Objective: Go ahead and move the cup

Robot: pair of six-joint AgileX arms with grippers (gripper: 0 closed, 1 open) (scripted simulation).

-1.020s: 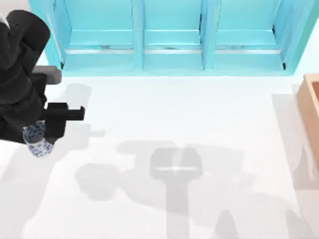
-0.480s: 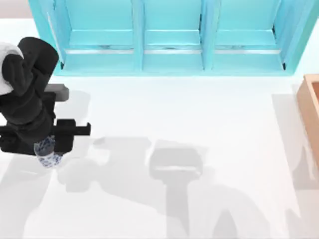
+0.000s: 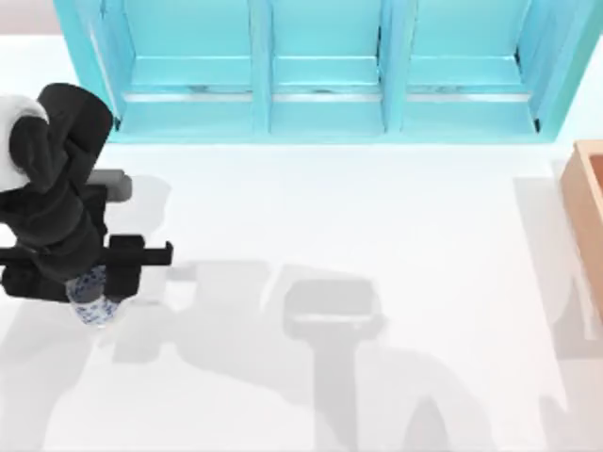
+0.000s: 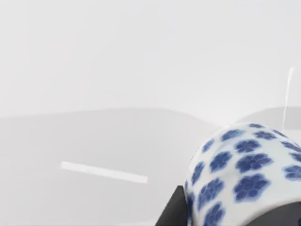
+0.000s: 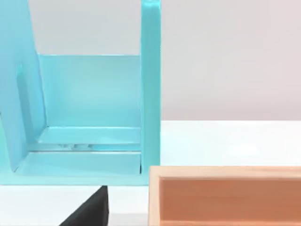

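From above, the cup (image 3: 93, 299) is seen clamped in the left gripper (image 3: 87, 282) at the table's (image 3: 377, 235) left edge, apparently lifted; by the left wrist camera its blue flowers (image 4: 244, 174) are shown beside a black finger (image 4: 171, 212); a turquoise shelf (image 5: 89, 117) and wooden box (image 5: 225, 195) are recorded by the right wrist camera.

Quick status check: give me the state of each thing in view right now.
Cup: held in the left tool, near the table's left edge.
Left tool: shut on the cup.
Blue shelf unit: upright at the back, compartments open-fronted.
Wooden box: open-topped, at the table's right edge.
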